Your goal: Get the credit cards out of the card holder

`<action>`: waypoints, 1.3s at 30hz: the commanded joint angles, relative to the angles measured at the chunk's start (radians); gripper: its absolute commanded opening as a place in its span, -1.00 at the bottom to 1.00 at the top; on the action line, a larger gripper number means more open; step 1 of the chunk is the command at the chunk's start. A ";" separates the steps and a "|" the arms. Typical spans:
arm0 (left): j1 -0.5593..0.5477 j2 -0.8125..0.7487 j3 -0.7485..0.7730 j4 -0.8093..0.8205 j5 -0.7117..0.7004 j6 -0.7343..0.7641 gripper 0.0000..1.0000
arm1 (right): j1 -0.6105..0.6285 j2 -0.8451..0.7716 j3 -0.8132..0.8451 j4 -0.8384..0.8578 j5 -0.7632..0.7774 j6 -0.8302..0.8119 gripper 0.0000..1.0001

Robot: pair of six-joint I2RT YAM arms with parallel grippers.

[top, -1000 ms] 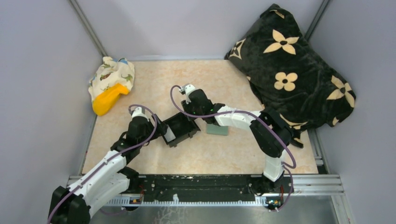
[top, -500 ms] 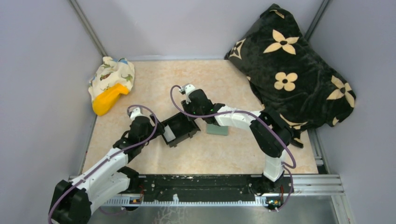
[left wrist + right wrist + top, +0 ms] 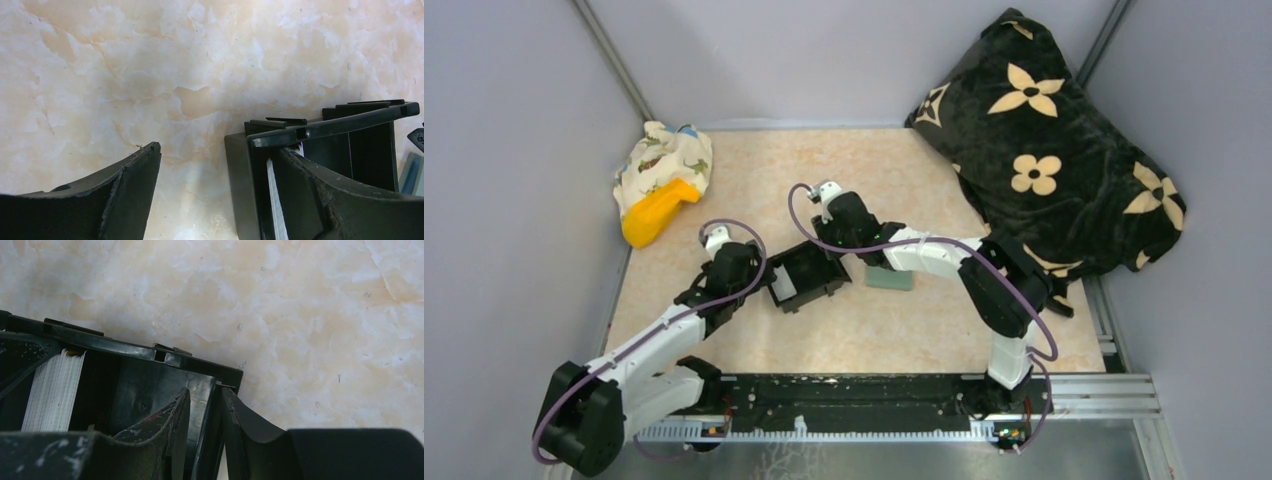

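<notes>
One box, one wallet, side by side at table centre.
Right end effector is part open astride box wall, wallet just right of it; left end effector gapes astride opposite wall.

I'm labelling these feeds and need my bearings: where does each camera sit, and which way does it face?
Top external: above and behind the bases, looking down on the table; left arm and right arm meet at the black box.
Left wrist: on the left arm, facing down; left gripper open astride one box wall.
Right wrist: on the right arm, facing down; right gripper part open astride another wall.
Shared: all show the black box; both wrist views show the white stack inside.
</notes>
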 commanded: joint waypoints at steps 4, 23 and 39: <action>0.003 0.051 0.069 0.069 -0.033 0.010 0.74 | 0.026 0.025 -0.029 0.047 -0.008 0.013 -0.38; 0.019 0.189 0.175 0.150 -0.019 0.046 0.76 | 0.037 -0.025 -0.042 0.040 0.010 -0.046 -0.23; 0.017 -0.123 0.103 0.088 0.013 0.052 0.79 | 0.043 -0.080 0.089 -0.124 -0.153 -0.485 0.18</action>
